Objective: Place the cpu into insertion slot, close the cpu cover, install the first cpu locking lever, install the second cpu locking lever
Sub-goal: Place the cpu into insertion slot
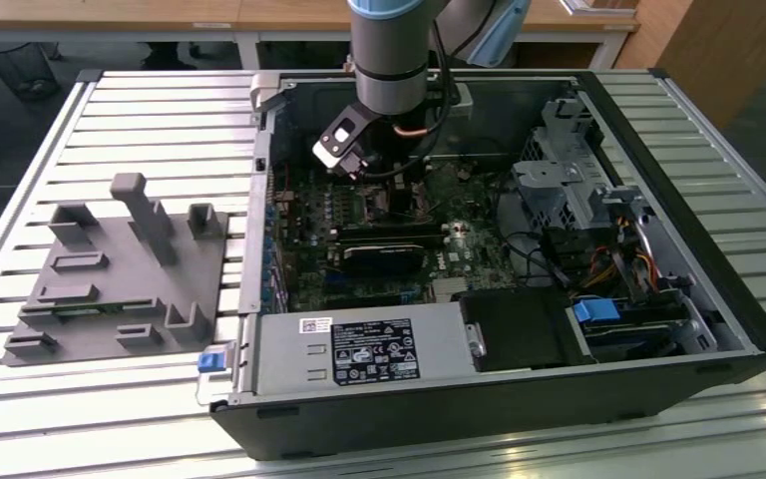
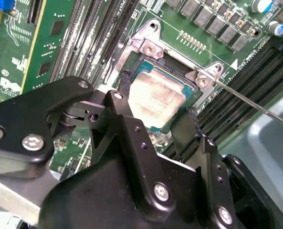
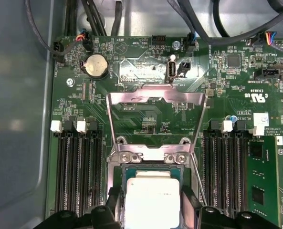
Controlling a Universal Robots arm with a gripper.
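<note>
The arm [image 1: 390, 40] reaches down into an open computer case [image 1: 490, 399] that lies on its side on the slatted counter [image 1: 144, 110]. A grey fixture [image 1: 117, 269] with upright pegs sits on the counter at the exterior view's left, well apart from the work.

Down on the green board, the hand [image 2: 155, 109] is right over the slot [image 3: 151, 155]. Its two black fingers [image 2: 131, 133] are spread wide on opposite sides of the cpu [image 2: 158, 95], not gripping it. In both wrist views the cpu lies flat, its pale metal top facing up, and sits within the slot's silvery rim; how deep it has seated I cannot tell.

In the first wrist view the cover [image 3: 155, 98] stands swung up and open on the far side of the slot, and the board shows through its square window. A thin lever [image 2: 246, 102] juts out from one corner of the slot, unlatched. Long black memory slots [image 3: 79, 162] run along both sides of the slot, and a coin battery [image 3: 96, 65] sits beyond the cover.
</note>
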